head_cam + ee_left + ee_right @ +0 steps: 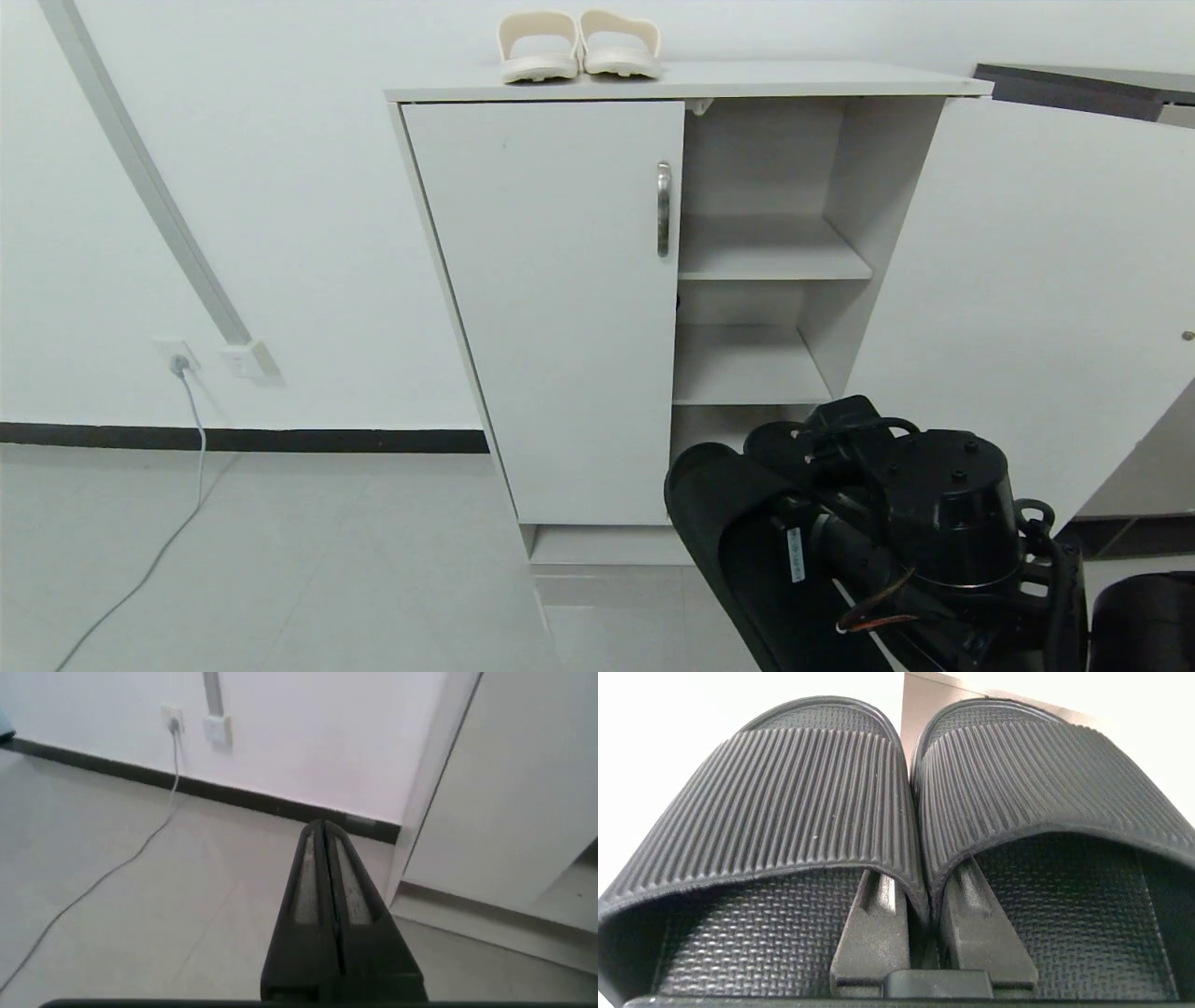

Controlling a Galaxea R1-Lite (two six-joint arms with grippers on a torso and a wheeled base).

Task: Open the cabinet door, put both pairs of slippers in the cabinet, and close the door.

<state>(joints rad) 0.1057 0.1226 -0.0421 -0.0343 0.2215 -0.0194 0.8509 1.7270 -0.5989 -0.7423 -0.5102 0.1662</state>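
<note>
The black slippers (pixel 738 532) sat low and right of centre in the head view, in front of the open right half of the cabinet (pixel 691 82). The right gripper (pixel 920 938) clamped them side by side, its fingers (pixel 868 933) pinching their touching inner walls. The open door (pixel 1027 280) stood at the right. The cream slippers (pixel 579 47) rested on the cabinet top, upper centre. The left gripper (pixel 324 859) hung over the floor (pixel 140 905) with its fingers pressed together.

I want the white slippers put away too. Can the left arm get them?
Probably yes: the white slippers sit uncovered on the cabinet top, and the left end effector holds nothing.
</note>
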